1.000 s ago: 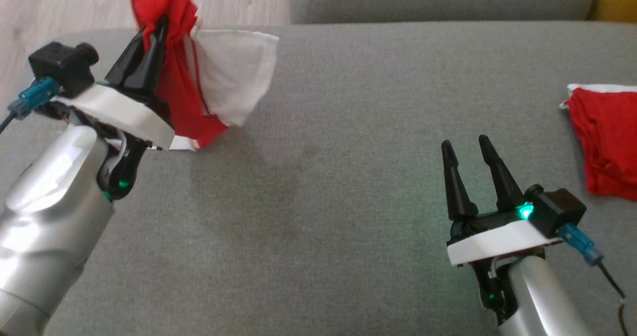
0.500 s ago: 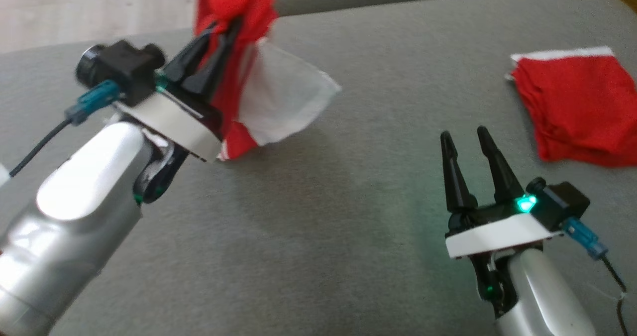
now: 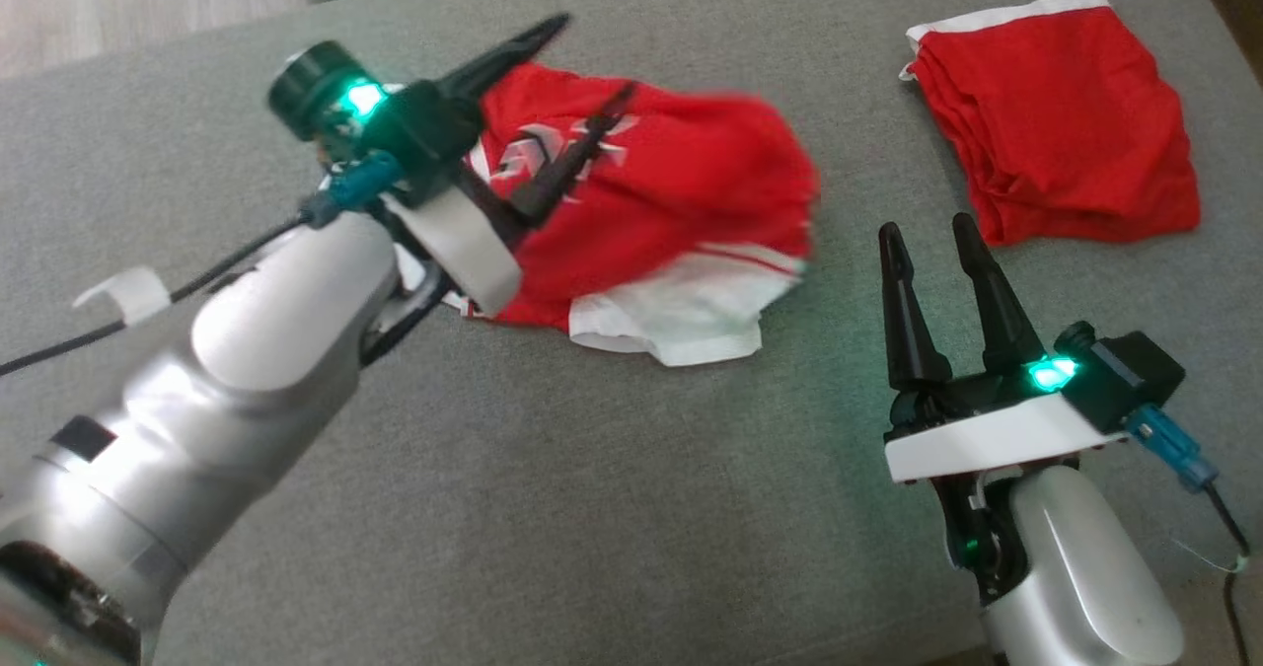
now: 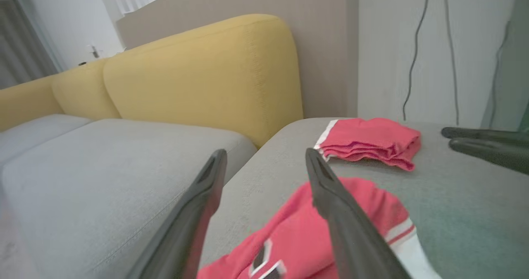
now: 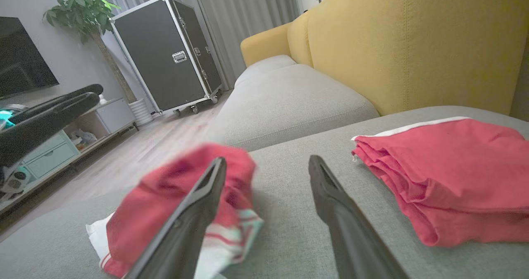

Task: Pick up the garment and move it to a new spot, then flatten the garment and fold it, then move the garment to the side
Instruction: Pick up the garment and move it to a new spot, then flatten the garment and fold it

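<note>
Since the earlier frame the garment (image 3: 671,202) has left the left hand (image 3: 594,54): it was pinched high betw. the fingers, now it lies crumpled on the grey sofa seat (image 3: 592,498), a bit blurred, so perhaps not fully settled. The camera has also turned, so the shift of the whole scene is no move of the things.

Head view: left hand is spread wide over the garment's left part & holds nothing. Right hand (image 3: 926,227) is open & empty too, near the garment's right edge but apart from it. A second red garment (image 3: 1056,143), already folded, lies further right, well apart.

Left wrist view: the two fingers stand wide, w/ the garment (image 4: 297,237) under them, its black-white logo up and a white band at the right. Yellow backrest (image 4: 198,76) is behind.

Right wrist view: garment (image 5: 165,196) lies just before the left finger, white hem toward the camera; folded one (image 5: 446,175) at the right.

Handling, my judgement: thin jersey cloth, very light, soft & limp. It keeps no shape, and it can drag on the seat fabric instead of sliding. Not fragile. For flattening, best hold is prob. at the edges, e.g. the white hem w/ one hand & the opposite red edge w/ the other, then pull apart. A pinch in the middle only bunches it more.
</note>
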